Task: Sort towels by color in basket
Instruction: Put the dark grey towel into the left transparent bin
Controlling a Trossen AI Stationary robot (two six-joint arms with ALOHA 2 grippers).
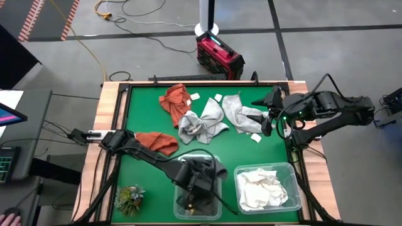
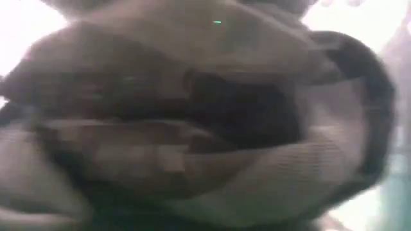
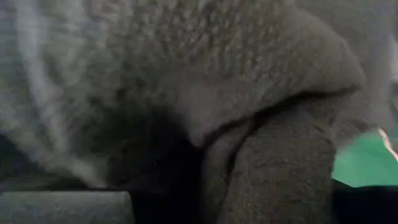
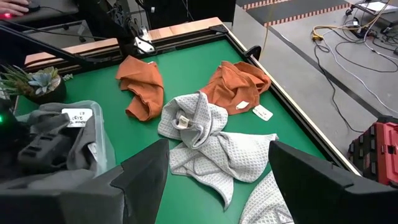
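My left gripper (image 1: 196, 183) reaches steeply down into the clear bin (image 1: 217, 212) at the table's near edge, part open in a dark grey towel (image 1: 210, 167) whose folds fill the left wrist view (image 3: 205, 93). Loose on the green mat lie two rust-orange towels (image 1: 176, 100) (image 1: 158, 142) and two light grey towels (image 1: 202, 123) (image 1: 240, 113). White towels (image 1: 264, 188) fill a second clear bin (image 1: 293, 173). My right gripper (image 1: 271, 119) hangs open above the right-hand light grey towel (image 4: 267, 199), touching nothing. My left gripper has the dark grey towel bunched around it; the cloth itself (image 3: 273, 162) covers the fingers, so which part they are at cannot be told. It comes from above, slanting toward the near edge. The towel lies slack in the bin, one bulge (image 1: 213, 164) standing above the bin's far rim.
A small potted plant (image 1: 130, 198) stands at the near left corner. A raised wooden rim (image 1: 113, 113) frames the mat. White tags (image 1: 256, 139) lie by the cloths. A red device (image 1: 218, 55) sits on the floor beyond the far edge. Grey cloth blocks the low view.
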